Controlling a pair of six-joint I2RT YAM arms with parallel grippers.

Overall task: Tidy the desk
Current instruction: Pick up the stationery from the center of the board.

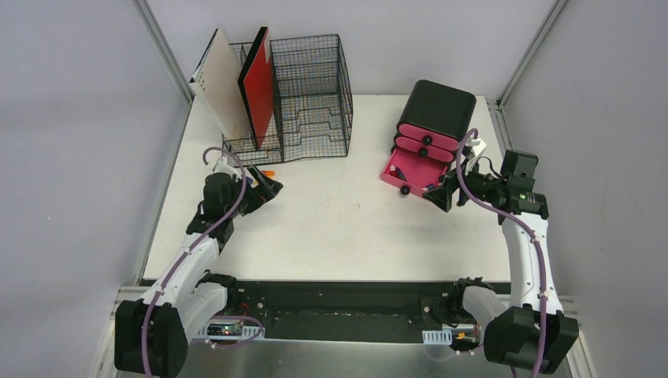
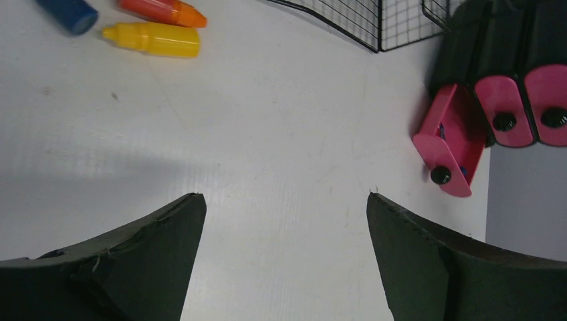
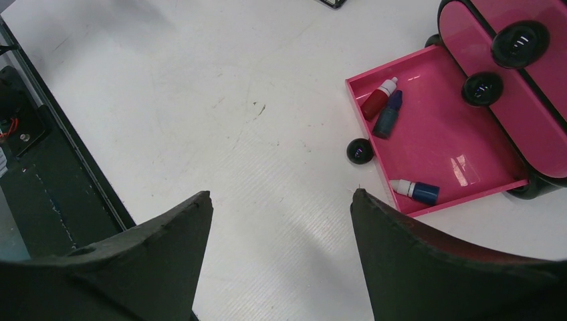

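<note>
— Where is the desk?
— Under both my arms. The desk (image 1: 339,236) is the white top that reaches from wall to wall, with its black strip along the near edge by my bases.

— Your left jaws?
— My left gripper (image 2: 284,200) hangs over the left part of the desk, just in front of the wire-mesh organizer (image 1: 311,94) at the far left corner. The jaws are wide apart, with only bare white top between them.

— Anything close by?
— Beyond my fingertips lie a yellow bottle (image 2: 152,39) and an orange bottle (image 2: 164,11) just beside it. A blue item (image 2: 67,13) is cut off at the edge of my wrist view. I touch none of them.

— What's in the organizer?
— A white board (image 1: 224,79) and a red board (image 1: 258,83), both leaning in its left slots.

— And the right side?
— My right gripper (image 3: 281,197) hovers near the right edge, just in front of the black box (image 1: 437,106) with pink drawers. Its jaws are apart too, and empty. The bottom drawer (image 3: 461,144) is pulled out onto the desk. Inside lie a red bottle (image 3: 378,99), a dark blue bottle (image 3: 388,115) just beside it, and a white-capped blue bottle (image 3: 416,190) at the opposite corner. The two upper drawers (image 1: 425,142) sit pushed in.
</note>
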